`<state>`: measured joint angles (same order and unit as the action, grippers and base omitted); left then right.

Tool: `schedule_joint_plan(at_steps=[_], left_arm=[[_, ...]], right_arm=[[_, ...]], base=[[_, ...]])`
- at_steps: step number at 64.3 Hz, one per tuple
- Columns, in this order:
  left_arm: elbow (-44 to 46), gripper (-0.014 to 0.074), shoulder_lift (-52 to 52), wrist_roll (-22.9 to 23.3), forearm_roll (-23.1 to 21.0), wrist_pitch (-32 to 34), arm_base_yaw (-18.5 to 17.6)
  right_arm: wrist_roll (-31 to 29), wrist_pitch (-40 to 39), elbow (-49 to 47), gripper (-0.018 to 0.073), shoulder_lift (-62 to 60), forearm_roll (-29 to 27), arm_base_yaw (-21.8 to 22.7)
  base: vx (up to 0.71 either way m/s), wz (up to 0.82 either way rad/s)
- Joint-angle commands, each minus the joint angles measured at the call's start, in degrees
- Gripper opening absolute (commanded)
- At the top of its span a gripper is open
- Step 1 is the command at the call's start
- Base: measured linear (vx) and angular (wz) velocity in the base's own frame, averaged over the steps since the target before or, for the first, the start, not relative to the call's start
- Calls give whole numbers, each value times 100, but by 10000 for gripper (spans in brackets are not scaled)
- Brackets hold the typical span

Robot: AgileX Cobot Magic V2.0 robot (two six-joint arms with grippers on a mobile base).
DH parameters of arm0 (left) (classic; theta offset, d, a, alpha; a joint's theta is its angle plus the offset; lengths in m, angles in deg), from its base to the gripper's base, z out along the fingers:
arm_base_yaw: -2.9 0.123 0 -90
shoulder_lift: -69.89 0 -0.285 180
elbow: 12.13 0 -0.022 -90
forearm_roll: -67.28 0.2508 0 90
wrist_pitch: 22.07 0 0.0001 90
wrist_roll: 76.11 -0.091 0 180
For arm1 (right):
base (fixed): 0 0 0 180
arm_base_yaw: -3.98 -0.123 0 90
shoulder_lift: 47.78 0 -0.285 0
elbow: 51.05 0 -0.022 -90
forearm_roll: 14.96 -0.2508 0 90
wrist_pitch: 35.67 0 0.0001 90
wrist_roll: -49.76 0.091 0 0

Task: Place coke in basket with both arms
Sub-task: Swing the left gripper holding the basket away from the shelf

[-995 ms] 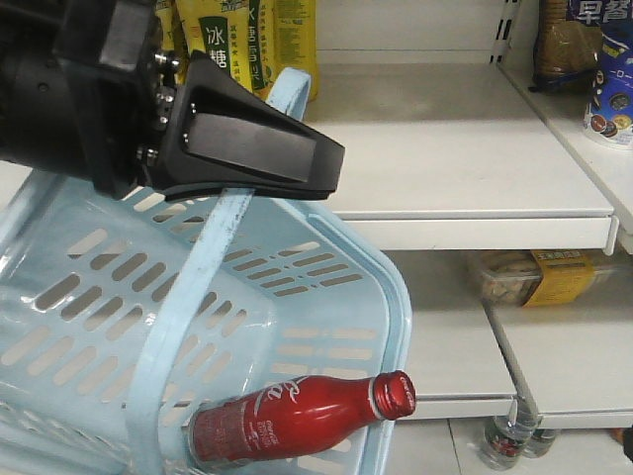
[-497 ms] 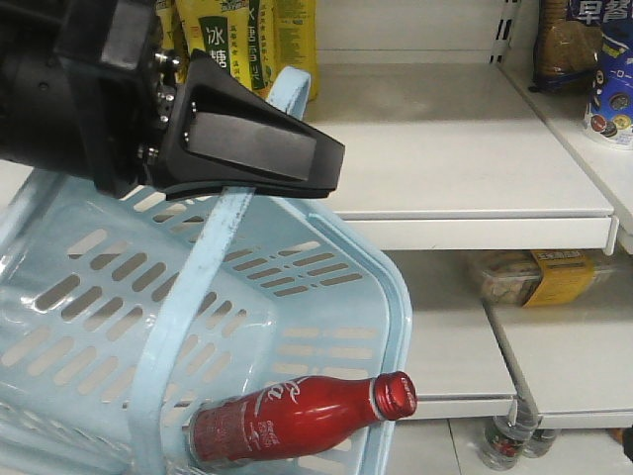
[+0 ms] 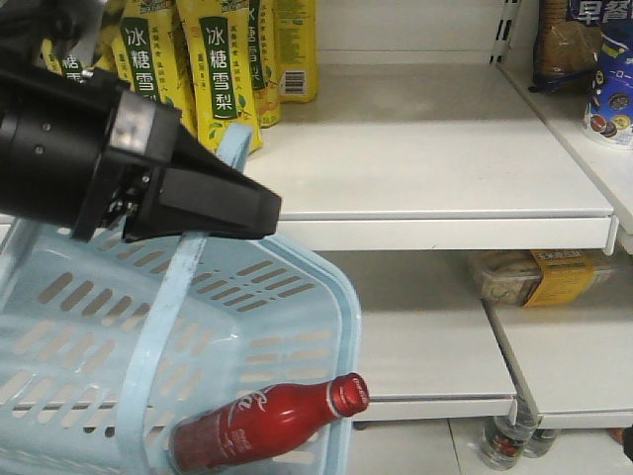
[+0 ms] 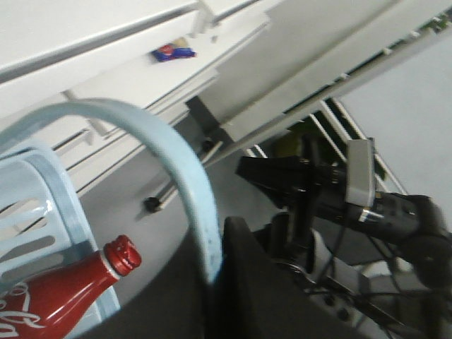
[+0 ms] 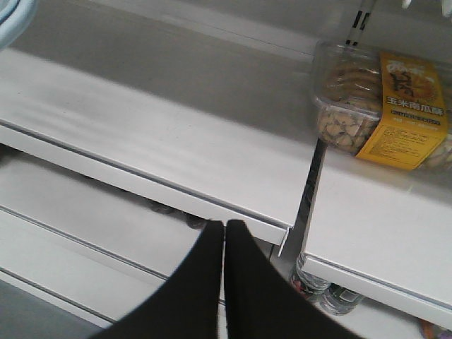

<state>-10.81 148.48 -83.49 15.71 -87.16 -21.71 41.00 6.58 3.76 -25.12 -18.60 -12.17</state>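
basket (image 3: 297,297): holds coke (image 3: 262,421); lying, cap toward right | left gripper (image 3: 213,203) fingers clamped on handle (image 3: 158,327) | right gripper (image 5: 224,233) fingers together

Front view: set close, facing the white shelves (image 3: 445,158), left half filled by the basket (image 3: 287,297) and a black arm. Left wrist view: tilted hard, hugging the basket's handle (image 4: 187,183), looking past the coke (image 4: 63,300) toward the floor. Right wrist view: angled down at a lower shelf near the snack tub (image 5: 385,106), also seen lower right in front view.
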Motion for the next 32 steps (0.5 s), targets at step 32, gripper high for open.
schedule_joint_plan(at_steps=[32], left_arm=[[-3223,-6,-2803,580,1936,3711,9]], right_arm=[[-9,-413,-143,-6,46,23,7]], base=[[0,0]])
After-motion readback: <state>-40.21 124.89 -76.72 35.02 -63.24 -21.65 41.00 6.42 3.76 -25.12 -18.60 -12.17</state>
